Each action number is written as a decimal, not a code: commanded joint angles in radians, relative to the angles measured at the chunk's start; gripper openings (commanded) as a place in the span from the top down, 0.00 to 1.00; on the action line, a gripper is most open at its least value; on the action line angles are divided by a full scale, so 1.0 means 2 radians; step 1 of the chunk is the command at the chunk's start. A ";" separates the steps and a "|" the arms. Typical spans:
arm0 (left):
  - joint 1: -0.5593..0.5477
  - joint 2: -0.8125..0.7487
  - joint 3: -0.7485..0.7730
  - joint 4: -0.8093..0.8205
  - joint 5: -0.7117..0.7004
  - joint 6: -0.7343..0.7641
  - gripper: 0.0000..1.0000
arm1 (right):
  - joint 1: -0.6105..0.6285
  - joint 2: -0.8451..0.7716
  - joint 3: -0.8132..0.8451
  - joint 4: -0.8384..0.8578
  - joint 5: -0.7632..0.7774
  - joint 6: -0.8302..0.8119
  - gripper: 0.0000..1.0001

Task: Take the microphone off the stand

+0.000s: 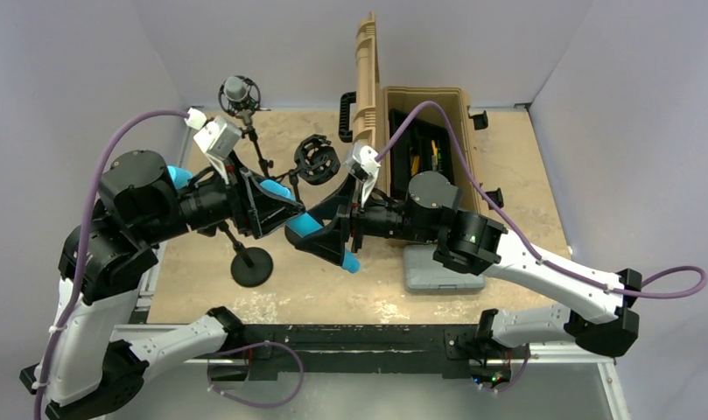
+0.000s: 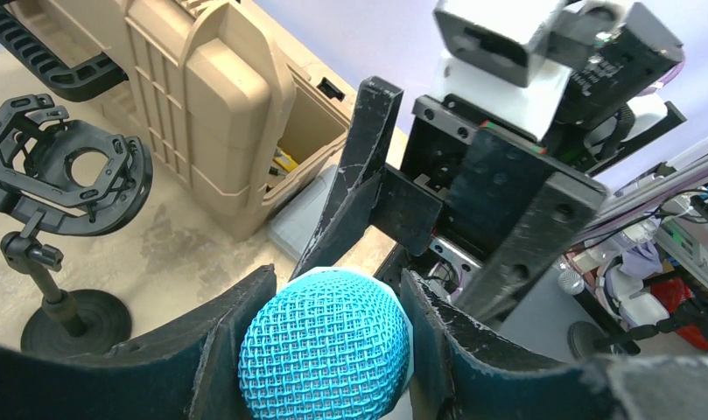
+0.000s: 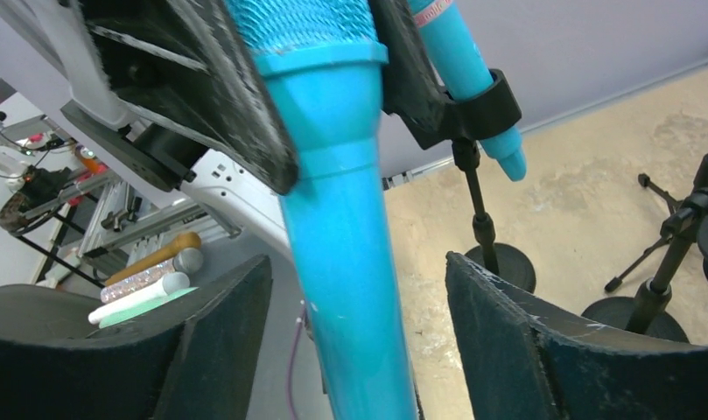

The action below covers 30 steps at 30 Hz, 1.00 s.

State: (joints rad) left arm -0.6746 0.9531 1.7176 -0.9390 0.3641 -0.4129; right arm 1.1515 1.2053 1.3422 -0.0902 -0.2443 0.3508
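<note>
Handover, seemingly: left claw [image 2: 337, 302] pinches the microphone [image 2: 324, 363], clear of the stand [image 1: 251, 266]; right claw [image 3: 359, 267], spread around its handle [image 3: 346, 332], should close next.

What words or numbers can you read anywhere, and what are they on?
Pink lettering on the clipped blue microphone: cut off at the picture's edge and blurred, so it cannot be read.
Tan case: no writing shows.
Nothing else carries readable text.
</note>
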 commanded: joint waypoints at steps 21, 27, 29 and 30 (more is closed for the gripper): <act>-0.002 -0.099 -0.042 0.011 -0.194 -0.031 0.00 | 0.003 -0.061 -0.043 0.038 0.109 -0.001 1.00; -0.001 -0.130 -0.066 0.018 -0.210 -0.028 0.00 | 0.004 -0.116 -0.054 0.010 0.242 -0.021 1.00; -0.001 -0.131 -0.066 0.016 -0.204 -0.027 0.00 | 0.004 -0.138 -0.049 -0.009 0.311 -0.030 1.00; -0.001 -0.131 -0.066 0.015 -0.202 -0.027 0.00 | 0.003 -0.149 -0.045 -0.020 0.350 -0.032 1.00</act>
State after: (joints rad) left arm -0.6758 0.6739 1.6035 -0.9146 -0.0177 -0.4641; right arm 1.1584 0.9966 1.2324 -0.1055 0.1425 0.3283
